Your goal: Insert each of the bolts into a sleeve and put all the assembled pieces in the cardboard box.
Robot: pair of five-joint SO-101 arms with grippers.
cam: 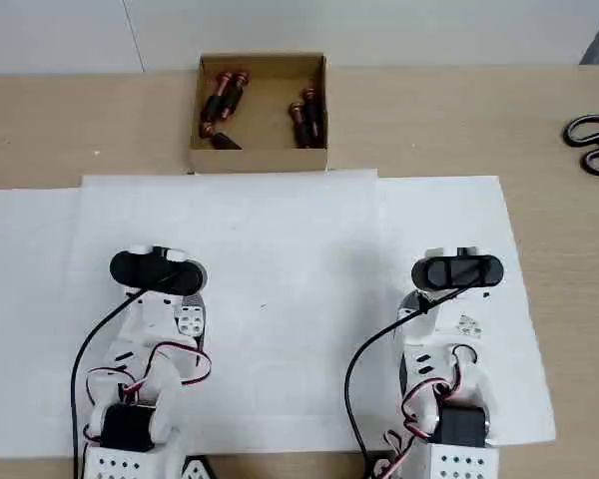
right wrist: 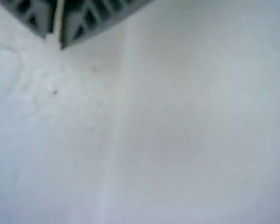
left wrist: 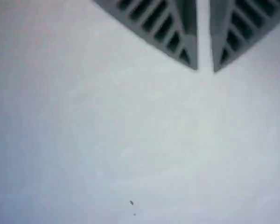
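A pale wooden surface (cam: 80, 120) runs back to a plain white wall (cam: 379, 30). Overlapping sheets of white paper (cam: 299, 299) cover most of its near half. The cardboard box (cam: 260, 158) stands open on bare wood near the far edge, just beyond the far border of the paper. In it lie the bolts (cam: 227, 93), coppery and seated in dark sleeves (cam: 220, 103) - one cluster against one side wall, another against the opposite wall. A pair of black-handled scissors (cam: 594, 143) lies well apart from the box, at the right edge of the surface.

An arm (cam: 155, 329) sits folded over the paper toward one near corner, and a second arm (cam: 449, 349) toward the other; which is which cannot be told from above.

From the wrists, the left gripper (left wrist: 204, 67) hangs over bare paper, its grey ribbed fingers (left wrist: 177, 28) drawn together with a thin slit between them and nothing held. The right gripper (right wrist: 56, 39) is the same - fingers (right wrist: 93, 14) all but touching, empty, above paper with a faint crease.
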